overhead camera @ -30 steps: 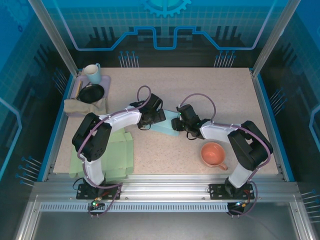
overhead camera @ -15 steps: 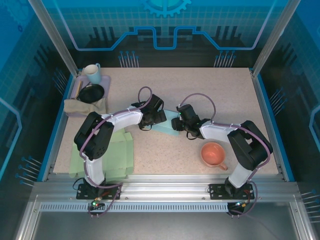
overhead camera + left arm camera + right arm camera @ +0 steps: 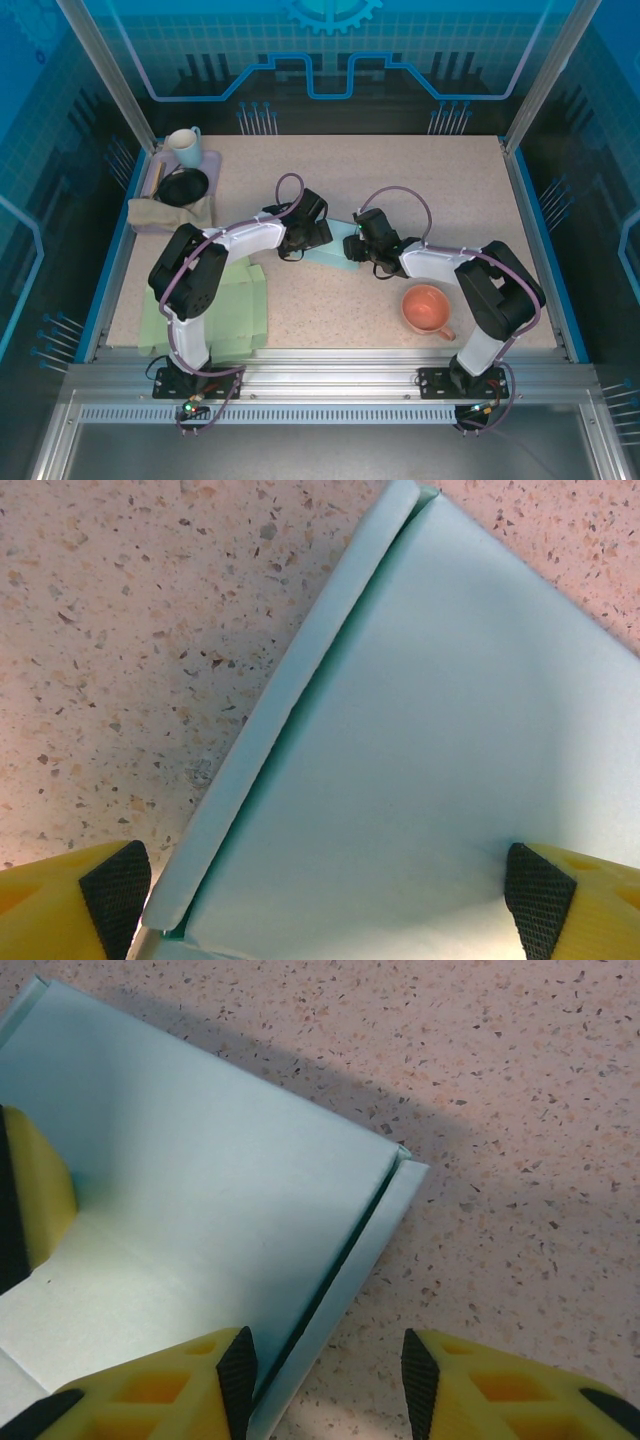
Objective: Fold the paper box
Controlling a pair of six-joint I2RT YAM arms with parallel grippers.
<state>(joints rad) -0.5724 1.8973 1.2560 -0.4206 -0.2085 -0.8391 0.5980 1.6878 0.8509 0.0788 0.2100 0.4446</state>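
Observation:
The paper box (image 3: 326, 259) is pale teal and lies mid-table between both arms. In the left wrist view its floor (image 3: 420, 730) and a folded side wall (image 3: 290, 690) run up between my fingers. My left gripper (image 3: 328, 895) is open wide, one pad (image 3: 115, 880) over the table outside the wall, the other (image 3: 540, 905) on the box floor. My right gripper (image 3: 329, 1380) is open astride the opposite wall (image 3: 370, 1240), one finger (image 3: 238, 1375) inside the box (image 3: 200, 1180), the other outside it. From above, the left gripper (image 3: 316, 237) and right gripper (image 3: 353, 247) meet over the box.
An orange cup (image 3: 428, 308) stands near the right arm's elbow. Flat green paper sheets (image 3: 225, 310) lie at the front left. A tray (image 3: 213, 160) at the back left holds a mug (image 3: 185, 146) and a black bowl (image 3: 183, 187), with a cloth (image 3: 165, 212) beside it.
The left arm has edged slightly right toward the box and its jaws have narrowed a little. The right arm and the box have hardly moved.

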